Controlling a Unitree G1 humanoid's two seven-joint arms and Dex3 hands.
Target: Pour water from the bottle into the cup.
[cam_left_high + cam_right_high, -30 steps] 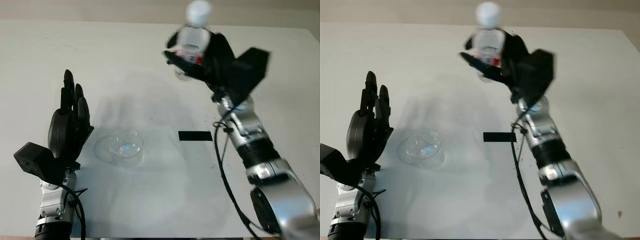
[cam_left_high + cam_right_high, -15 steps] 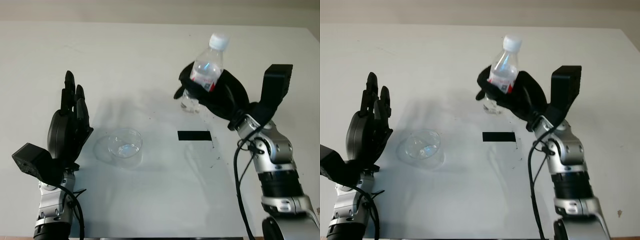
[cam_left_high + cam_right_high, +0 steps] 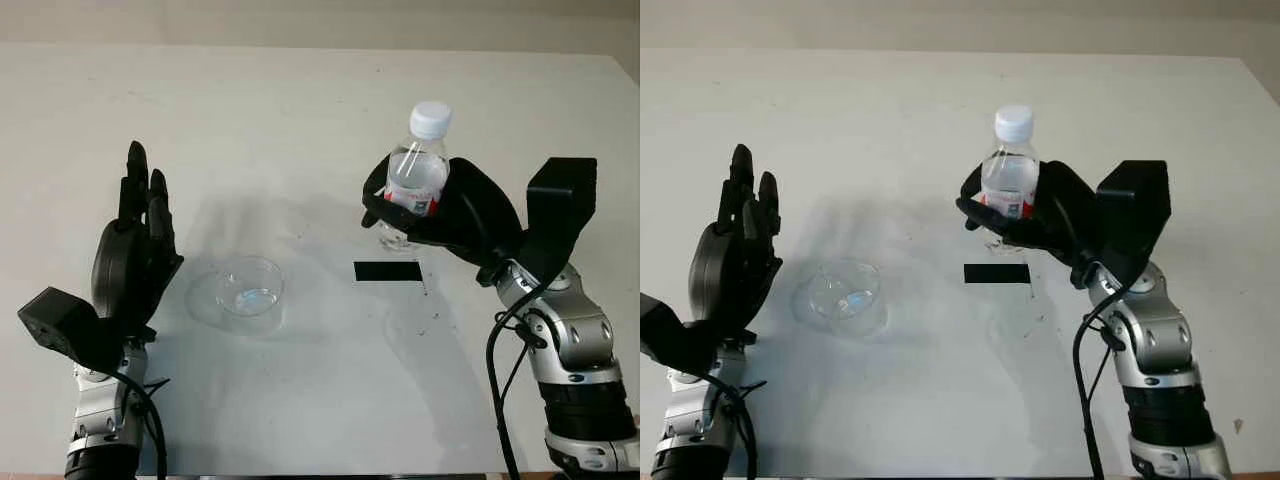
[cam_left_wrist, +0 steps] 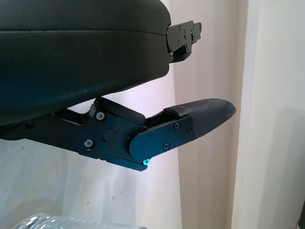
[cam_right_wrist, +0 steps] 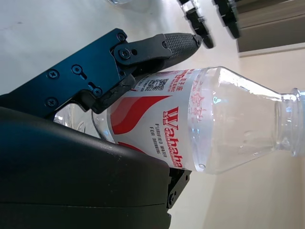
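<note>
Now right hand grips bottle upright, lower than before; left hand open beside cup

Right hand fingers curled in grasp; left hand open, raised.

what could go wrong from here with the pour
The white cap is on the bottle, so tipping it would likely pour nothing. The cup sits apart from the right hand and is shallow, so water may splash. The open left hand isn't steadying it.
</note>
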